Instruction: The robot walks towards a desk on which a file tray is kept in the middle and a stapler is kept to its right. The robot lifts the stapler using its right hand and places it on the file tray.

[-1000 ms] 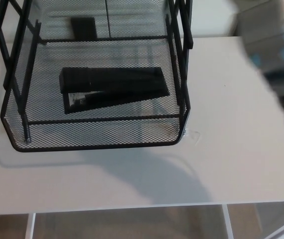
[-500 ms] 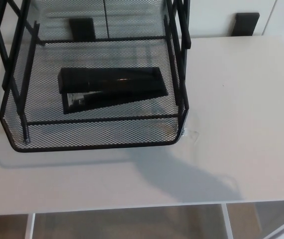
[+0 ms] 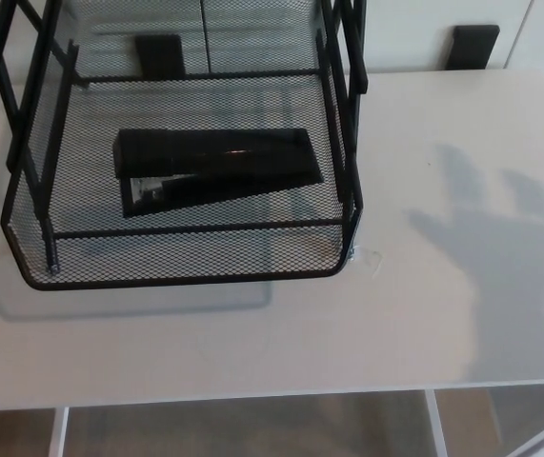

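Placement looks done: the black long-bodied stapler [image 3: 216,169] lies flat inside the black wire-mesh file tray [image 3: 186,276], upper left of frame, its long axis running left-to-right. Neither hand shows, so the fingers cannot be judged. Only a hand-shaped shadow [image 3: 500,238] falls on the pale bench [image 3: 252,352], right of the tray.

The file tray [image 3: 186,278] sits on the left part of the surface [image 3: 252,352], its front rim set back from the near edge. The stapler [image 3: 216,169] lies in the tray's bottom tier, lengthwise left to right, about mid-floor. A hand-shaped shadow [image 3: 500,248] falls on the surface, right of the tray.
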Robot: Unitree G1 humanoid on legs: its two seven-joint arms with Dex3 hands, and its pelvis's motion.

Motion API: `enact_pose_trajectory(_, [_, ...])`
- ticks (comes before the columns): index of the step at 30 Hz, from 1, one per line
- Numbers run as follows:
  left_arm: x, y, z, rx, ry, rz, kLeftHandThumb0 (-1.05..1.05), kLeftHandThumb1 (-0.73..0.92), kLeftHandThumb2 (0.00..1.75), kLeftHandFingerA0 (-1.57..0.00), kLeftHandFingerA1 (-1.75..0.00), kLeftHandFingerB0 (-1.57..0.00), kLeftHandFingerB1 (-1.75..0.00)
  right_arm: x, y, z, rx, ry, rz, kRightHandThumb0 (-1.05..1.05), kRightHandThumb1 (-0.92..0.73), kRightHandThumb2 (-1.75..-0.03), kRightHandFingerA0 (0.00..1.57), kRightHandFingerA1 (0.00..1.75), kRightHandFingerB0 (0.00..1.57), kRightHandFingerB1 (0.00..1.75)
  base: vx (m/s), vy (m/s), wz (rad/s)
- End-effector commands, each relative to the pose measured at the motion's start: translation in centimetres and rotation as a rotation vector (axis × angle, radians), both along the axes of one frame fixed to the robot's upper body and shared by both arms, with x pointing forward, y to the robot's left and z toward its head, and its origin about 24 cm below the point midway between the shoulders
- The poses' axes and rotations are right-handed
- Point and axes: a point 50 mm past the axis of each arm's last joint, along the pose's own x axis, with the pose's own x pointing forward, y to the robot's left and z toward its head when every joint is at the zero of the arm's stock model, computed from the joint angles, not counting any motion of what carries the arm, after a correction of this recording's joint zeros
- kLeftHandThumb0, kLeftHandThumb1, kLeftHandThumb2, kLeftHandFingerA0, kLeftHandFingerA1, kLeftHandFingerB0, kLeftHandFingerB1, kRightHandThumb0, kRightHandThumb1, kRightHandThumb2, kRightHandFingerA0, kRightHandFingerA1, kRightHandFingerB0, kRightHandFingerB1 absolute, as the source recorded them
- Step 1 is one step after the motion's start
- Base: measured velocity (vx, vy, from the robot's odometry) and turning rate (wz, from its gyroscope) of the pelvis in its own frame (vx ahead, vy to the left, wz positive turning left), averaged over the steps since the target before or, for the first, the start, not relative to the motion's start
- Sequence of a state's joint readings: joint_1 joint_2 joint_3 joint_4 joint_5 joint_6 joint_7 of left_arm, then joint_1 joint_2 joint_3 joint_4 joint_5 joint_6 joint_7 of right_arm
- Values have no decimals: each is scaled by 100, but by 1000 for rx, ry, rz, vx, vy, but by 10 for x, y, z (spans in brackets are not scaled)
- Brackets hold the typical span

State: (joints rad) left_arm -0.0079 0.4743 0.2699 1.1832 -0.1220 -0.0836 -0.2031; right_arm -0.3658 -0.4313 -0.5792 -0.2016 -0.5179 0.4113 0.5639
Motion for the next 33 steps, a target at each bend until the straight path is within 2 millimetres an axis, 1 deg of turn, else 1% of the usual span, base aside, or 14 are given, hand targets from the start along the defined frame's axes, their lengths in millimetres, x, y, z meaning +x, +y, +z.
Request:
enact_pose_trajectory(1, [-2, 13, 10, 66, -13, 11, -64, 81, 79, -39, -93, -20, -70, -144, -87, -193, 392, 118, -650, -96, -82, -59, 0, 123, 0, 116, 0, 0, 0])
enact_pose_trajectory(6, [-3, 16, 12, 70, -16, 8, -63, 82, 78, -39, -87, -23, -68, -153, -67, -230, 429, 197, -666, -95, -62, -115, 55, 113, 35, 93, 0, 0, 0])
enact_pose_trajectory(7, [-3, 15, 12, 75, -9, 9, -63, 82, 77, -45, -92, -24, -68, -160, -66, -240, 445, 280, -669, -95, -77, -66, 57, 126, 22, 118, 0, 0, 0])
enact_pose_trajectory(9, [-3, 15, 11, 79, 4, 17, -62, 82, 78, -45, -92, -24, -68, -170, -65, -254, 557, 357, -705, -97, -51, -111, 68, 114, 34, 96, 0, 0, 0])
enact_pose_trajectory(11, [0, 15, 11, 77, 6, 20, -62, 80, 78, -45, -91, -23, -69, -173, -64, -265, 610, 427, -795, -97, -63, -68, 61, 130, 31, 116, 0, 0, 0])
enact_pose_trajectory(12, [-1, 15, 11, 75, 10, 24, -61, 79, 78, -45, -91, -23, -68, -171, -67, -269, 707, 391, -848, -91, -40, -104, 63, 110, 48, 96, 0, 0, 0])
enact_pose_trajectory(14, [-2, 16, 10, 83, 31, 26, -59, 80, 77, -42, -87, -24, -66, -171, -69, -272, 681, 488, -855, -91, -58, -71, 136, 95, 50, 99, 0, 0, 0])
enact_pose_trajectory(17, [-7, 24, 14, 112, 76, 46, -59, 82, 80, -36, -86, -21, -67, -166, -70, -273, 643, 622, -936, -91, -60, -68, 118, 114, 59, 104, 0, 0, 0])
enact_pose_trajectory(19, [-6, 28, 18, 122, 69, 79, -58, 81, 81, -33, -84, -18, -66, -160, -75, -268, 510, 787, -838, -92, -74, -76, 112, 106, 67, 108, 0, 0, 0])
enact_pose_trajectory(20, [-5, 32, 22, 157, 61, 123, -57, 82, 82, -32, -94, -18, -69, -155, -71, -259, -124, 994, -381, -73, -38, -89, 141, 93, 30, 122, 0, 0, 0])
enact_pose_trajectory(25, [-20, 27, 12, 125, 113, 108, -53, 78, 84, -37, -94, -23, -69, -141, -81, -263, 687, 708, -845, -98, -63, -60, 157, 111, 139, 106, 0, 0, 0])
enact_pose_trajectory(26, [-25, 26, 10, 113, 122, 117, -52, 79, 80, -40, -84, -22, -65, -140, -78, -267, 873, 590, -887, -42, -16, -91, 151, 133, 122, 114, 0, 0, 0])
enact_pose_trajectory(28, [-36, 26, 7, 105, 144, 143, -54, 75, 80, -45, -87, -24, -66, -148, -69, -278, 733, 737, -605, -90, -63, -60, 60, 89, 56, 67, 0, 0, 0])
enact_pose_trajectory(33, [-39, 22, 3, 75, 113, 157, -57, 80, 77, -43, -85, -24, -65, -168, -72, -280, 522, 866, -350, -96, -52, -101, 50, 71, 41, 61, -1, -1, 1])
